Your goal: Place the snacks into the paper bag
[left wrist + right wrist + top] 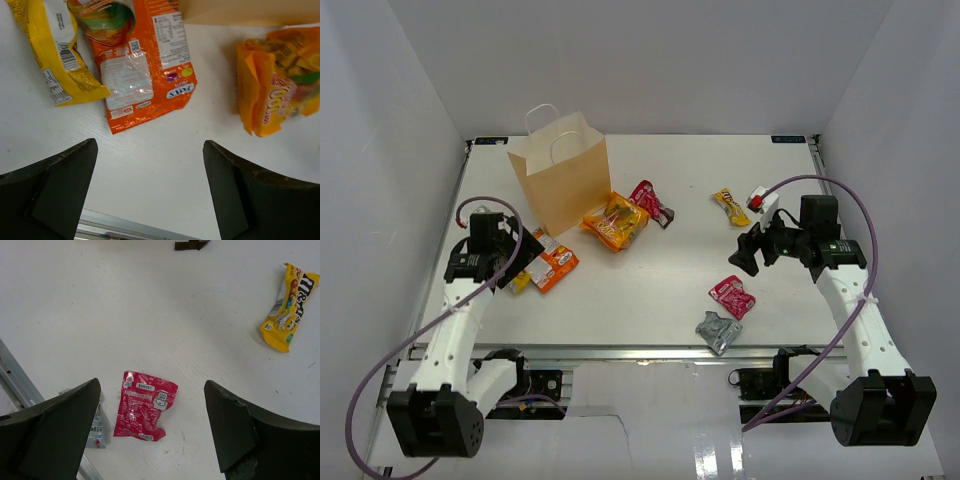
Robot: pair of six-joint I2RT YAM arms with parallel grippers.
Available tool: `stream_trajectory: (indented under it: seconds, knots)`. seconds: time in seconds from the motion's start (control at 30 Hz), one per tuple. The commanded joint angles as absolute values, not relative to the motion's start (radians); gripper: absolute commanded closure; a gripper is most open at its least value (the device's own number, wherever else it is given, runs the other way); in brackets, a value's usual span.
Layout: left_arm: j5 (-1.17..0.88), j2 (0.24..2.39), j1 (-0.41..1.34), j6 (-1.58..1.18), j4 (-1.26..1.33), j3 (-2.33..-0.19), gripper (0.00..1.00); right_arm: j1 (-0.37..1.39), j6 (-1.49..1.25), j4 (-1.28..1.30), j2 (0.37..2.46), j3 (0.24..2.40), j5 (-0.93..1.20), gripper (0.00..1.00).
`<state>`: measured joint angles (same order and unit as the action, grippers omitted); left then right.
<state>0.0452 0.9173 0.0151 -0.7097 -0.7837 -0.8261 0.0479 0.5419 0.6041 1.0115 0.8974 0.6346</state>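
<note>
The tan paper bag (560,180) stands upright at the back left, and its base (250,12) shows in the left wrist view. Several snacks lie on the table. A flat orange packet (145,70) and a yellow one (55,55) lie just beyond my open left gripper (150,147), which holds nothing. A puffy orange packet (616,222) and a red-pink one (650,203) lie right of the bag. My right gripper (151,385) hovers open above a red-pink packet (142,407), with the silver-grey packet (95,427) beside its left finger. A yellow candy packet (290,307) lies further off.
A curled multicoloured wrapper (107,20) rests on the flat orange packet. A small white and red object (757,196) sits by the right arm's wrist. The metal rail of the table's near edge (640,352) runs just below the silver-grey packet. White walls close in the table on three sides.
</note>
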Motion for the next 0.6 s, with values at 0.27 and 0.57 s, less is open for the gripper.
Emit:
stream_trajectory:
  seconds: [0.27, 0.57]
  knots:
    - [0.178, 1.294, -0.156, -0.781, -0.735, -0.874, 0.14, 0.048, 0.581, 0.591, 1.028, 0.867, 0.684, 0.10]
    - [0.169, 1.509, -0.207, -0.753, -0.680, -0.953, 0.34, 0.049, 0.580, 0.589, 1.035, 0.853, 0.660, 0.10]
